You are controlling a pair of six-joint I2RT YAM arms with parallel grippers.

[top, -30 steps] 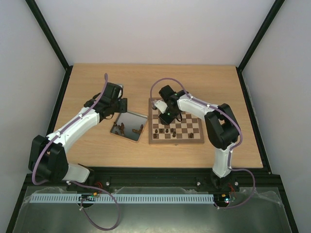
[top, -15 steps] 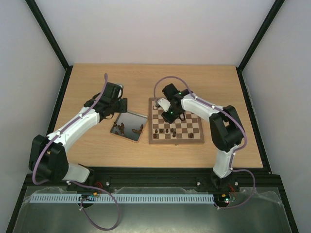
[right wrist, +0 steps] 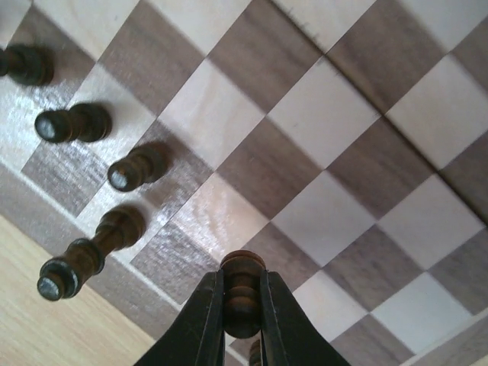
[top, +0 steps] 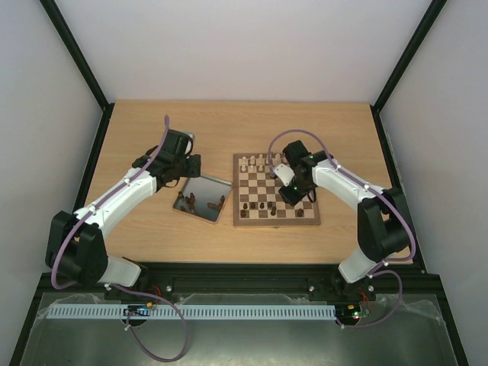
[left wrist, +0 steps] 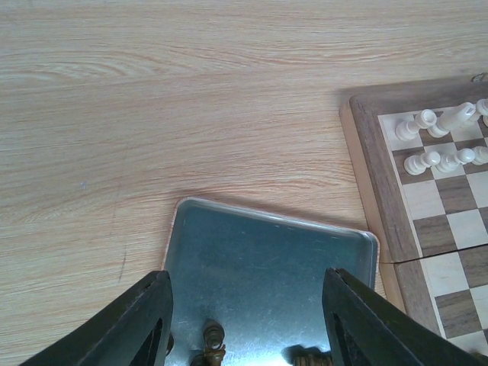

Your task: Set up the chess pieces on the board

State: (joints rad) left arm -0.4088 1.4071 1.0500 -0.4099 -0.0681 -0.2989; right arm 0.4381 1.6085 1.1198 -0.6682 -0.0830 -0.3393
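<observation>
My right gripper [right wrist: 242,278] is shut on a dark brown chess piece [right wrist: 243,305], held above the board [right wrist: 328,130]. Several dark pieces [right wrist: 137,168] stand in a line near the board's edge to its left. From above, the right gripper [top: 290,193] hangs over the right half of the board [top: 305,204], with dark pieces [top: 258,206] in the near rows. My left gripper [left wrist: 248,305] is open above the metal tray [left wrist: 267,252], where dark pieces [left wrist: 212,335] lie at the near end. Nothing is between its fingers.
Cream pieces [top: 255,162] stand along the board's far left rows; in the left wrist view the cream pieces [left wrist: 442,137] sit at the right. The tray [top: 200,187] lies just left of the board. Black frame posts border the table.
The right gripper has shut on a dark piece and carried it from the board's left side to its right half. The left arm has not moved.
</observation>
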